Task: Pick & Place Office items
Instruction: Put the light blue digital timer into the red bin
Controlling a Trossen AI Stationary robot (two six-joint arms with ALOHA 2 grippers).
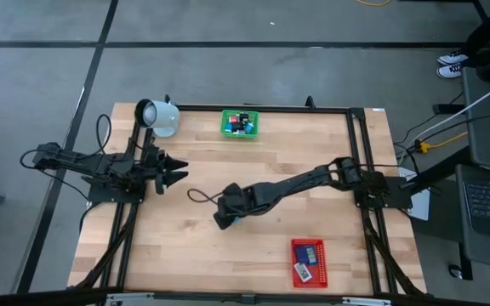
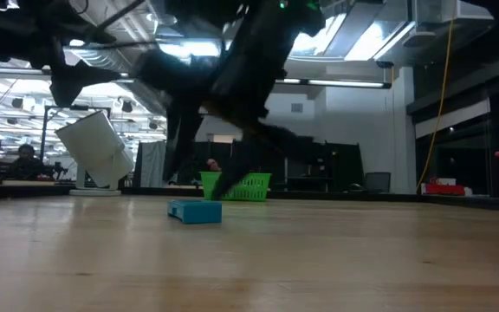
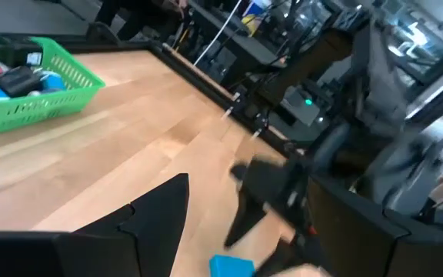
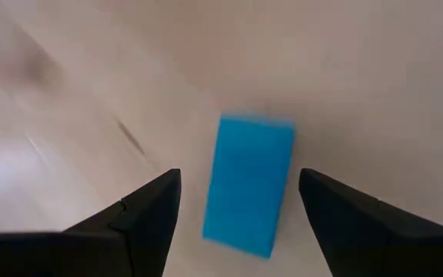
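A blue flat rectangle [image 4: 248, 185] lies flat on the wood near the table's middle; it also shows in the low view [image 2: 195, 211] and the left wrist view [image 3: 231, 266]. My right gripper [image 4: 239, 175] is open and hovers over it pointing down, one finger on each long side, touching nothing. In the high view the right gripper [image 1: 228, 217] covers most of the piece. My left gripper [image 1: 175, 170] waits open by the table's left side, pointing right. More small items lie in the green mesh tray [image 1: 240, 124] and the red mesh tray [image 1: 310, 261].
A white cylinder stands tilted on a base at the far left corner. The green tray stands at the far edge and the red tray near the near right edge. A black frame [image 1: 351, 153] runs around the table. Bare wood surrounds the blue piece.
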